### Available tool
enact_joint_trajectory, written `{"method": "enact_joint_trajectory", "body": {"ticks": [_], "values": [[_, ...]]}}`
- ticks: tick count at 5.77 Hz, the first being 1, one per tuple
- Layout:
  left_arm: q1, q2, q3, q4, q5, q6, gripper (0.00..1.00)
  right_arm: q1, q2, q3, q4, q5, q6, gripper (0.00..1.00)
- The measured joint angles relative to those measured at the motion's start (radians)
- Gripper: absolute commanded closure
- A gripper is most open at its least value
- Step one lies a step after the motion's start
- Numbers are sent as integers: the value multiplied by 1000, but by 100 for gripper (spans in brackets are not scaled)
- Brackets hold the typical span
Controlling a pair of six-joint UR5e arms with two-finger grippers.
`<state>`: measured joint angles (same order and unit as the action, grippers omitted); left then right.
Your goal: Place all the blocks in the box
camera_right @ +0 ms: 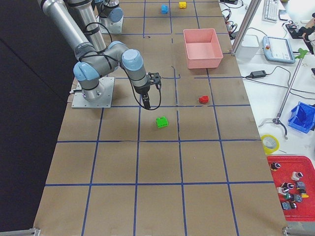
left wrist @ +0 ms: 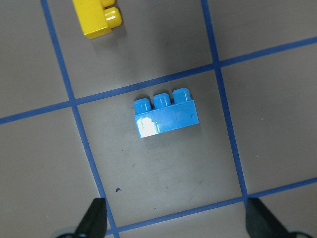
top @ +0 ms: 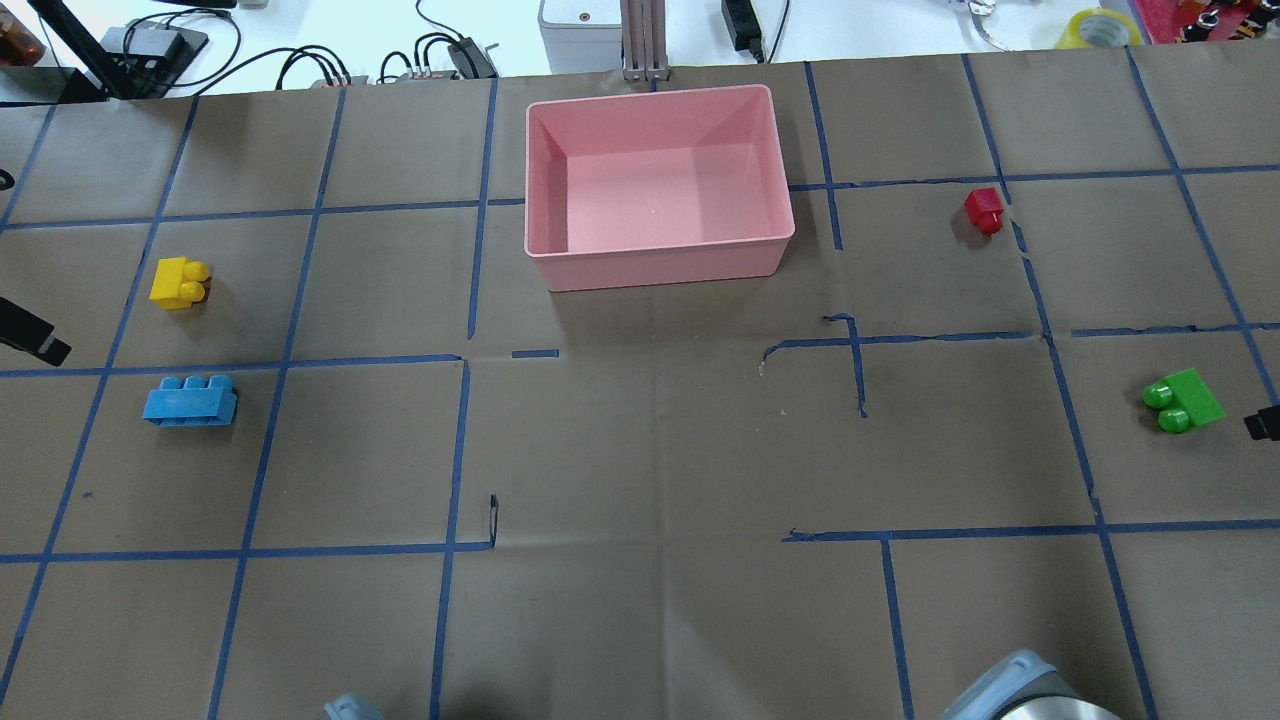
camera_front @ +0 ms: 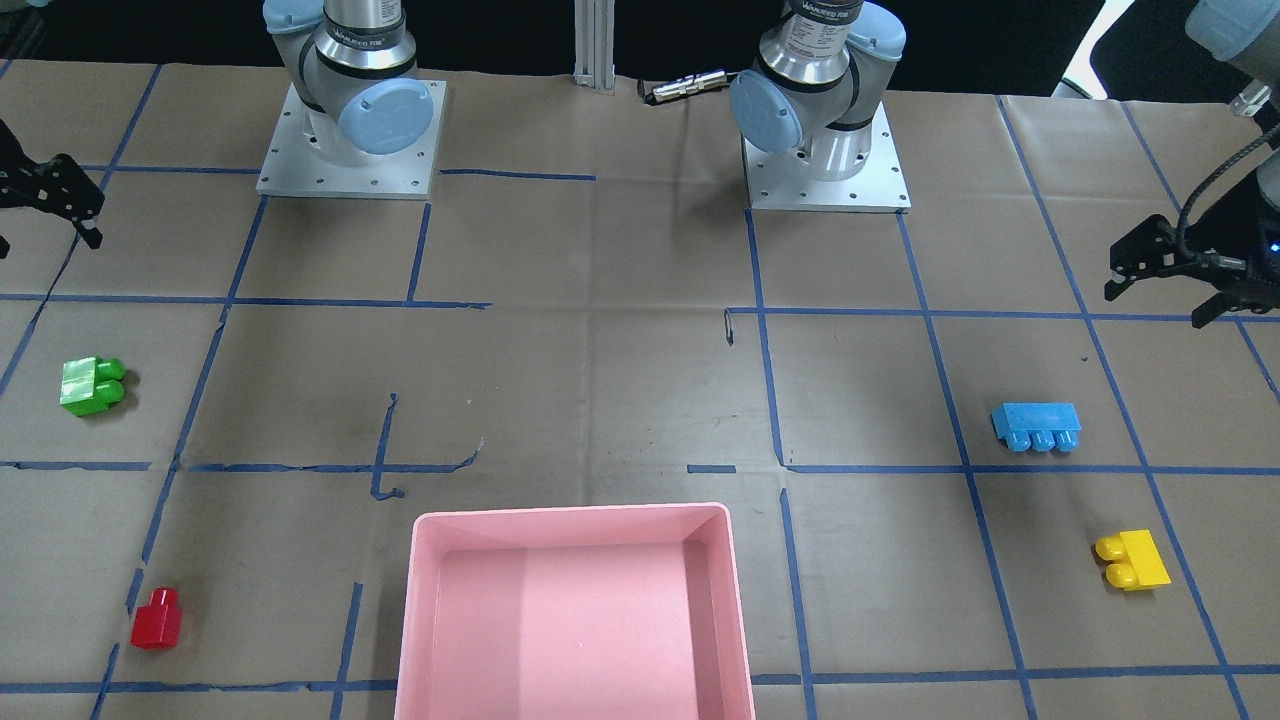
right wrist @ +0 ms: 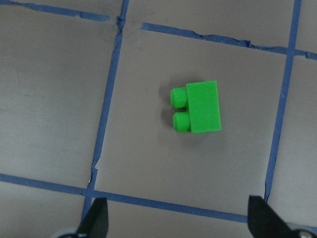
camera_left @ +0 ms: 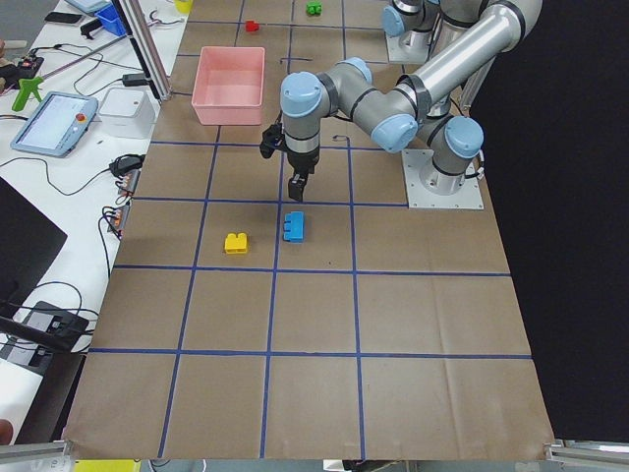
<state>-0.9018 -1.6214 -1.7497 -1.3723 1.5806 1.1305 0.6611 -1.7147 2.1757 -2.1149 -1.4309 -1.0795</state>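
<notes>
The pink box stands empty at the table's far middle. The blue three-stud block and the yellow block lie on the left side. The green block and the red block lie on the right side. My left gripper is open and empty, hovering above the blue block, with the yellow block further off. My right gripper is open and empty, hovering above the green block.
The table is covered in brown paper with blue tape lines. Both arm bases stand on plates at the robot's edge. Cables and devices lie beyond the far edge.
</notes>
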Motion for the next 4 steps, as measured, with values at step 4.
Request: {"method": "enact_joint_trajectory", "body": {"ticks": [4], "values": [[-35,-5,-6,2,2,788,2,9,278,13,-355,58,6,1]]}}
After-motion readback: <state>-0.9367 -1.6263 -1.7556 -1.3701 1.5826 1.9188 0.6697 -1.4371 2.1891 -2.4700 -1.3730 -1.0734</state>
